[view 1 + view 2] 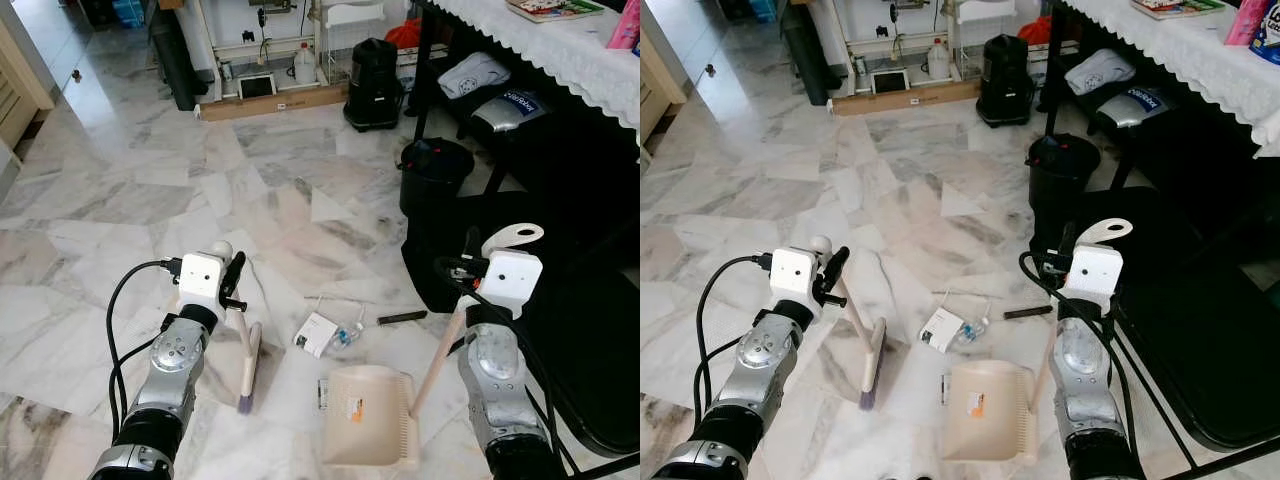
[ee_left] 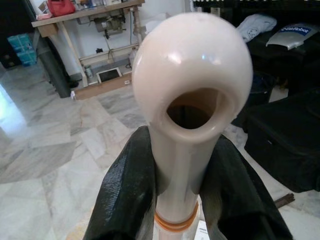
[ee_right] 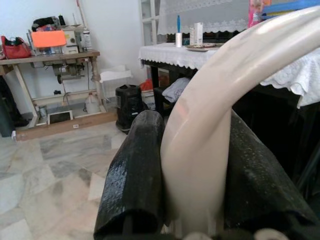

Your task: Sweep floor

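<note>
My left gripper (image 1: 232, 284) is shut on the cream handle of a small brush (image 1: 247, 362), whose purple bristles rest on the marble floor. In the left wrist view the black fingers (image 2: 125, 195) clamp the handle just below its rounded hollow end. My right gripper (image 1: 466, 272) is shut on the long handle of a cream dustpan (image 1: 368, 428) that lies flat on the floor before me; its fingers (image 3: 132, 170) press the handle from both sides. Just beyond the pan lie a white card (image 1: 316, 333), a clear wrapper (image 1: 346, 335), a thin stick (image 1: 337, 297) and a black strip (image 1: 402, 317).
A black bin (image 1: 434, 172) and a black canister (image 1: 373, 84) stand ahead on the right. A table with a white lace cloth (image 1: 560, 45) runs along the right, with dark bags beneath. A black case and a raised black seat are by my right arm. A wooden plank (image 1: 270, 102) lies far ahead.
</note>
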